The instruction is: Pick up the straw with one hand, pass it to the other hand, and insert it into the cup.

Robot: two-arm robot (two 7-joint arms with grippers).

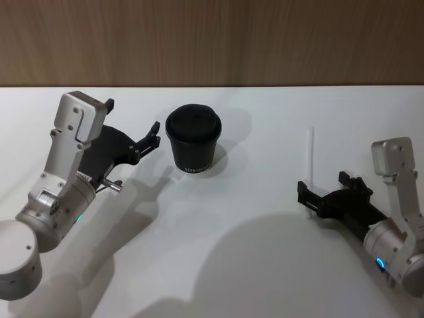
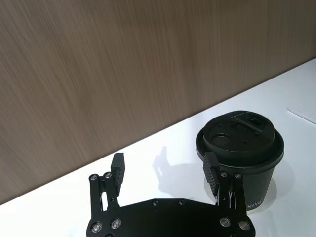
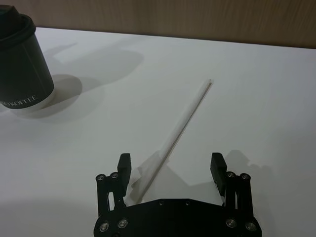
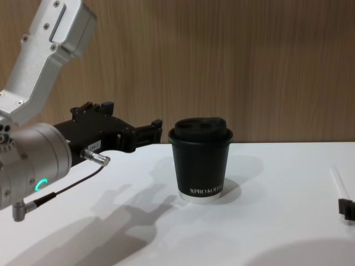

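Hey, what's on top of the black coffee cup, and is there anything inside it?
A black domed lid closes the cup, and nothing pokes through it. The lid hides whatever is inside.

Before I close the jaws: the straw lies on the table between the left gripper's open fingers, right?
No. The straw lies on the table between the open fingers of the right gripper, as the right wrist view shows; the left gripper is open beside the cup.

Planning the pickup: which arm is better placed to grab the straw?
Right. The right gripper is open with one end of the straw between its fingers; the left gripper is open beside the cup.
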